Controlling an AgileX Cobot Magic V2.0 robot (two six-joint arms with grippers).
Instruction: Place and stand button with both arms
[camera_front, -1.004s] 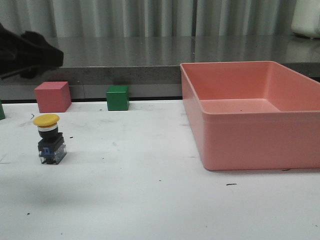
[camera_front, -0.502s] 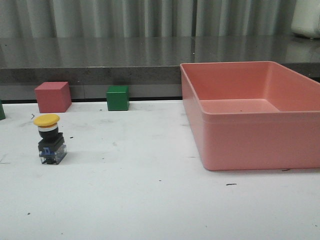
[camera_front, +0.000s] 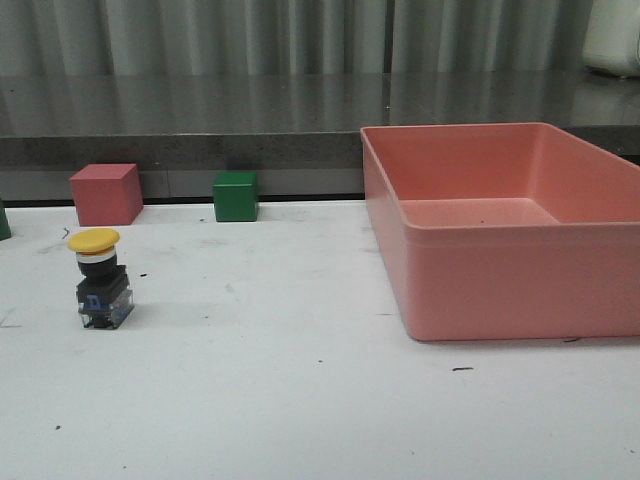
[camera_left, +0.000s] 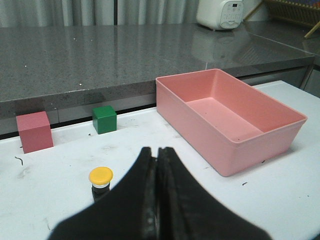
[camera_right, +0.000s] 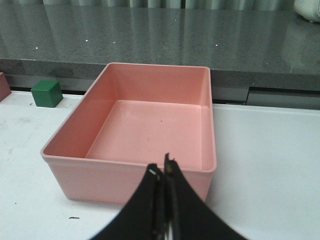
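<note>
The button (camera_front: 99, 278) stands upright at the left of the front frame, yellow cap uppermost and clear base flat on the white table (camera_front: 300, 400), touching nothing; this pose suggests the standing step is done. In the left wrist view it appears at lower left, just beyond the left gripper (camera_left: 157, 155), whose fingers are pressed together on nothing. The right gripper (camera_right: 163, 170) is likewise closed and empty, poised before the near wall of the pink bin (camera_front: 500, 290), which fills the right of the front frame and is empty. A pink cube (camera_front: 105, 193) and a green cube (camera_front: 236, 195) sit along the table's far edge, upper left, well apart from the button. Behind runs a grey stone counter (camera_front: 250, 105) backed by pale curtains; the table bears small dark scuffs.
</note>
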